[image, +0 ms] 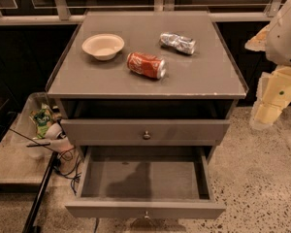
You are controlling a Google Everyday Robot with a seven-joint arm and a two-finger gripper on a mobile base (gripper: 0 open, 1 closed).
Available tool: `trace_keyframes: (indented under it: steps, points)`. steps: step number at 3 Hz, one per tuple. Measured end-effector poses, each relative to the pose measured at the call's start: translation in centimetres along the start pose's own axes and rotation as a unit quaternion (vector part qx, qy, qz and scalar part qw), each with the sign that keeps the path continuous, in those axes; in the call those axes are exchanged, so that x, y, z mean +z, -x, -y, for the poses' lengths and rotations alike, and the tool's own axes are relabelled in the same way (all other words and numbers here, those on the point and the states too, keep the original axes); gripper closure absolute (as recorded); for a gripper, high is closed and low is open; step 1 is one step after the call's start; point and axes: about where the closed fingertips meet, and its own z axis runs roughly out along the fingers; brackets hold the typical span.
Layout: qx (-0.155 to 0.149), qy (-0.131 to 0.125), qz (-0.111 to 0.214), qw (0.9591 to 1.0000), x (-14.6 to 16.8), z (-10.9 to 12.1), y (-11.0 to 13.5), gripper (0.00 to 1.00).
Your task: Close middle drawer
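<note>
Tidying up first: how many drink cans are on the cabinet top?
2: a red can lying near the centre, and a silver can lying behind it to the right. None looks hidden. The gripper hangs right of the cabinet.

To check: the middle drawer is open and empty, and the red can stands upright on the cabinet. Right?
No. The camera view shows the red can lying on its side. The middle drawer is open and empty. The gripper hangs right of the cabinet.
</note>
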Motion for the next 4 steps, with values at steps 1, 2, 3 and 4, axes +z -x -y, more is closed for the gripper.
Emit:
trace_keyframes:
  steps: [1, 2, 3, 4]
  points:
    - [0.0, 0.0, 0.0, 1.0, 0.0, 0.0, 0.0, 0.0]
    - [0.003, 0.008, 0.009, 0.9999, 1.2, -0.3, -0.1, 0.0]
    - [0.019, 0.025, 0.017, 0.9994, 5.2, -2.0, -0.7, 0.0]
    - [0.028, 0.039, 0.034, 0.9983, 11.2, -4.9, -2.6, 0.19]
